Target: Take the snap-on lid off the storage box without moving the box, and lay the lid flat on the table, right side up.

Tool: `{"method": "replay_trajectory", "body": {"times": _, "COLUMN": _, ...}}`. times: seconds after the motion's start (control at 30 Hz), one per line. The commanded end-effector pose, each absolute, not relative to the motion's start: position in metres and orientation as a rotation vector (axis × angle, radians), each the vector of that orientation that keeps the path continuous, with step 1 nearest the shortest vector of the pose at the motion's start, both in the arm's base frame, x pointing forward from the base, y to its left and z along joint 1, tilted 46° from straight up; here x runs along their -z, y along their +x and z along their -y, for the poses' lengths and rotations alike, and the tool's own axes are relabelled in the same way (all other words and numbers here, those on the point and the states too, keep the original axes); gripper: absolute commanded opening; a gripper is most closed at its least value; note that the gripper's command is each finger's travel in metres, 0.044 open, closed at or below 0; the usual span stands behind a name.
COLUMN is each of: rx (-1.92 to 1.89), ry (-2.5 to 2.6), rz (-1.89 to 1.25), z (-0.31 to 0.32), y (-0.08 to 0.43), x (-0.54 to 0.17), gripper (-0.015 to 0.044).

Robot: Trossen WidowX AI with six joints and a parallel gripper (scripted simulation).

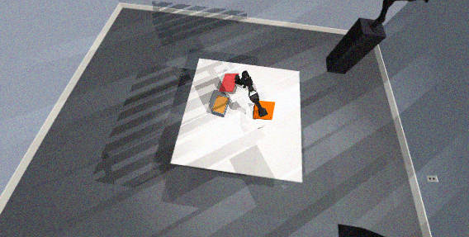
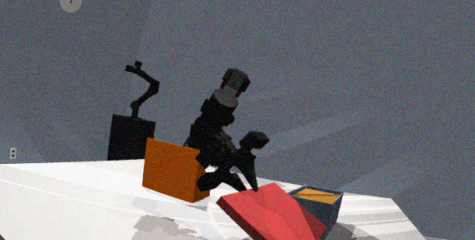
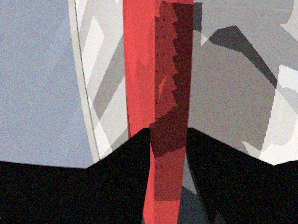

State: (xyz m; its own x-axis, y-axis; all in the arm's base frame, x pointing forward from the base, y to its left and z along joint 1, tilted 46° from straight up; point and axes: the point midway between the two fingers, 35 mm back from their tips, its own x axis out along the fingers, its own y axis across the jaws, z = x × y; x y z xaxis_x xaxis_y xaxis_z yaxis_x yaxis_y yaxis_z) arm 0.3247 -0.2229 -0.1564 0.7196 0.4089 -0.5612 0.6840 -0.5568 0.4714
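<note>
The red lid [image 1: 229, 82] [image 2: 273, 211] [image 3: 139, 65] is off the box and tilted, with one end higher, its broad smooth face turned up. My gripper [image 1: 237, 81] [image 2: 251, 190] [image 3: 167, 135] is shut on the lid's raised edge; the wrist view shows the lid edge-on between the dark fingers. The lid's lower end is cut off in the exterior view, so its contact with the table is hidden. The dark blue-grey box [image 1: 219, 115] [image 2: 319, 211] stands open beside the lid, with orange showing inside. The lid partly covers it in the exterior view.
An orange block [image 1: 269, 106] [image 2: 167, 171] is at the arm's base on the white table [image 1: 248, 154] [image 2: 104, 194]. A second dark arm on a black pedestal [image 1: 351, 51] [image 2: 130, 140] stands away from the table.
</note>
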Motion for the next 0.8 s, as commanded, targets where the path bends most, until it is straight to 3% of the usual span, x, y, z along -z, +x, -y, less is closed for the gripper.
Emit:
{"method": "replay_trajectory", "body": {"times": 0.0, "rx": 0.517, "ry": 2.234, "rz": -0.825, "z": 0.220, "y": 0.324, "x": 0.160, "gripper": 0.0000}}
{"method": "replay_trajectory", "body": {"times": 0.77, "rx": 0.516, "ry": 2.234, "rz": -0.825, "z": 0.207, "y": 0.323, "x": 0.173, "gripper": 0.0000}}
